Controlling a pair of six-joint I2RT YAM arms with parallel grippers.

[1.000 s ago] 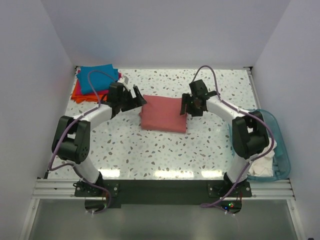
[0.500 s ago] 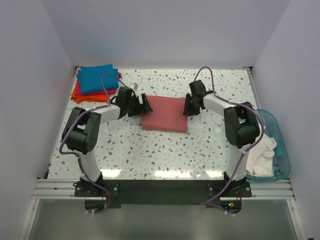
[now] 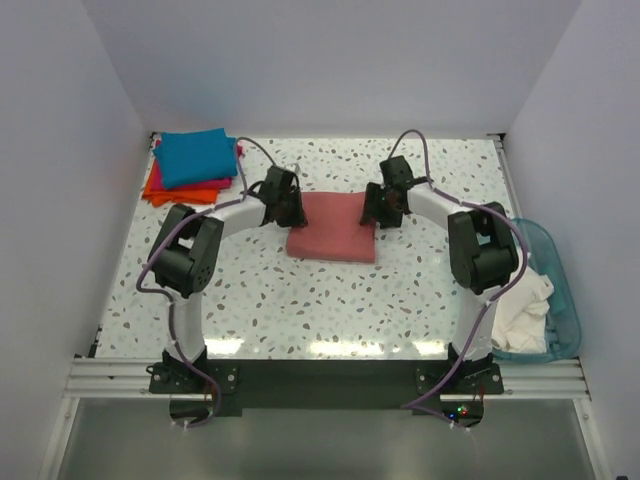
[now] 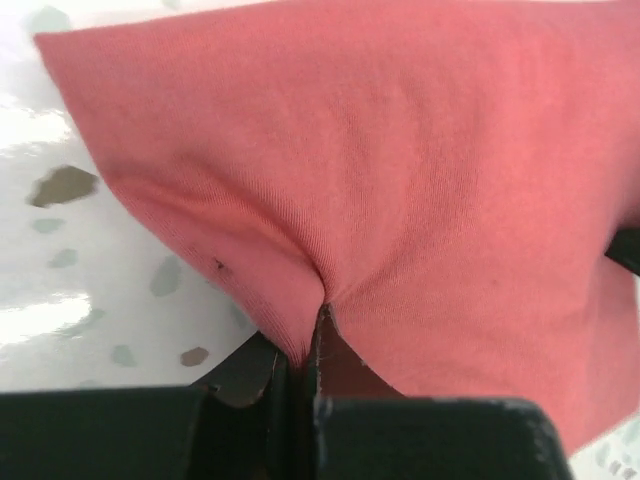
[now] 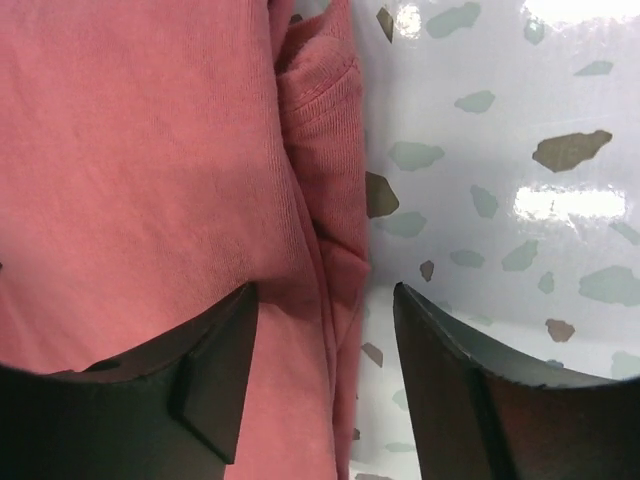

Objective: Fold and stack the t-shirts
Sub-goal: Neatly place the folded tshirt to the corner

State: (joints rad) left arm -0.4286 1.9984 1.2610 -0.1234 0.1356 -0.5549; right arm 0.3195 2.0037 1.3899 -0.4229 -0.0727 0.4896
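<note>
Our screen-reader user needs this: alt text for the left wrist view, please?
The left gripper is shut on a pinch of the salmon-red shirt, which puckers at the pinch and fills most of the view. Speckled white table shows on the left.

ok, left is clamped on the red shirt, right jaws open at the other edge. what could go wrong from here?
1. The left gripper pinches only a small pucker at the edge of the salmon-red shirt; it may hold just the top layer, so lifting could unfold it.
2. The right gripper is open, straddling the opposite hem, half over bare table; closing might miss, and the lift would go lopsided.
</note>
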